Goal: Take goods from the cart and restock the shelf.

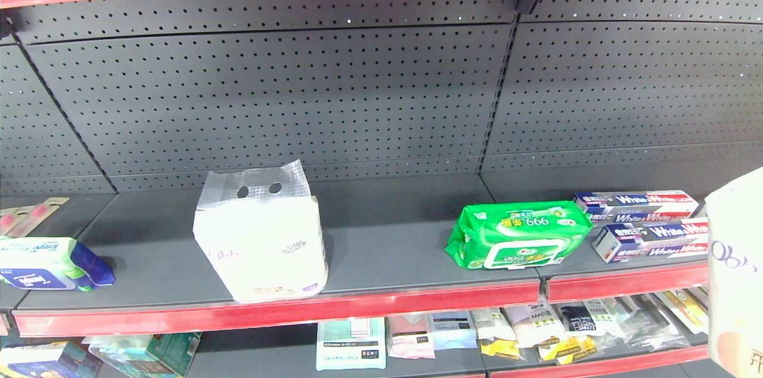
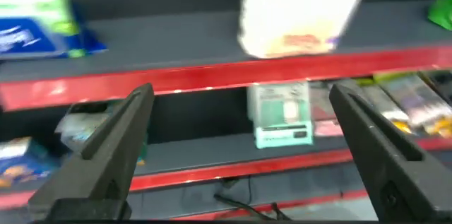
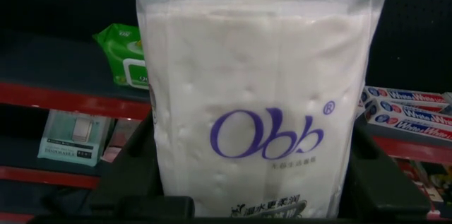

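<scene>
Shop, pegboard-backed shelf, red price rail, packaged wipes, toothpaste boxes

I see a dark grey shelf with a glossy red front strip, backed by a dark grey panel dotted with a regular grid of holes. The paper pack is white with faint purple lettering and a clear, finely dotted top. The wipes pack is bright green with a white flap. The toothpaste boxes are silver, blue and red. The second paper pack is white with purple letters; my left gripper and right gripper are black.
</scene>
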Motion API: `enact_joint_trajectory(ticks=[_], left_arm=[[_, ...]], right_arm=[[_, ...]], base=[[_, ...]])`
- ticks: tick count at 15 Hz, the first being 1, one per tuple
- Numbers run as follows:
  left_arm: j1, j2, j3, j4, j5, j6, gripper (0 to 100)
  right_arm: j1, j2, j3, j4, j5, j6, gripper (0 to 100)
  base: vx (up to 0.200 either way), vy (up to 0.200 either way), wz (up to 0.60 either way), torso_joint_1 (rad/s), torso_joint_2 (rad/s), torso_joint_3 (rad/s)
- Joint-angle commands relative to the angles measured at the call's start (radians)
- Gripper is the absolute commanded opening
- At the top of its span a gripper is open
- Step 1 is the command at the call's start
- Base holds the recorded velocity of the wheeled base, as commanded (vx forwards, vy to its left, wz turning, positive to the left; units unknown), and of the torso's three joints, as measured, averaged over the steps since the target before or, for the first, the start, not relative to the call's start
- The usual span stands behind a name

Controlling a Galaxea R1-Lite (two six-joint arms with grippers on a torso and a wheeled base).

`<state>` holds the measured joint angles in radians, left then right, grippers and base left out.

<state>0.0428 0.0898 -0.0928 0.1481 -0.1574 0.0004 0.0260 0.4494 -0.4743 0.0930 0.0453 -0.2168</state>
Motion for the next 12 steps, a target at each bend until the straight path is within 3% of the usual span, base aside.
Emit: enact_joint_trajectory(ticks=[1, 2, 3, 5, 6, 8, 10, 12], left_arm=[[-0.037, -0.056, -0.001, -0.001, 0.006, 0.004, 100], [-0.035, -0.087, 0.001, -0.001, 0.038, 0.009, 100], [-0.037, -0.090, 0.002, -0.002, 0.108, 0.009, 100], [-0.037, -0.090, 0.005, -0.005, 0.159, 0.001, 100], [-0.037, -0.078, 0.005, -0.010, 0.159, -0.005, 100], [-0.040, -0.078, 0.018, -0.032, 0.154, -0.050, 100], [-0.040, -0.090, 0.054, -0.156, 0.154, -0.054, 100], [-0.040, -0.090, 0.064, -0.196, 0.154, -0.080, 100]], right_arm=[[0.002, 0.003, -0.001, 0.001, 0.001, -0.001, 0], [0.000, 0.002, -0.006, 0.001, 0.001, 0.001, 0], [0.000, -0.003, -0.006, 0.001, -0.001, 0.010, 0], [0.000, -0.008, -0.007, 0.001, -0.001, 0.014, 0], [0.000, -0.006, -0.014, 0.001, -0.001, 0.014, 0], [0.000, -0.003, -0.018, 0.001, -0.001, 0.014, 0], [0.000, -0.005, -0.018, 0.001, -0.001, 0.014, 0], [0.000, -0.003, -0.020, 0.001, -0.002, 0.014, 0]], base=[[0.000, 0.000, 0.00, 0.000, 0.00, 0.000], [0.000, 0.000, 0.00, 0.000, 0.00, 0.000], [0.000, 0.000, 0.00, 0.000, 0.00, 0.000], [0.000, 0.000, 0.00, 0.000, 0.00, 0.000], [0.000, 0.000, 0.00, 0.000, 0.00, 0.000], [0.000, 0.000, 0.00, 0.000, 0.00, 0.000], [0.000, 0.000, 0.00, 0.000, 0.00, 0.000], [0.000, 0.000, 0.00, 0.000, 0.00, 0.000]])
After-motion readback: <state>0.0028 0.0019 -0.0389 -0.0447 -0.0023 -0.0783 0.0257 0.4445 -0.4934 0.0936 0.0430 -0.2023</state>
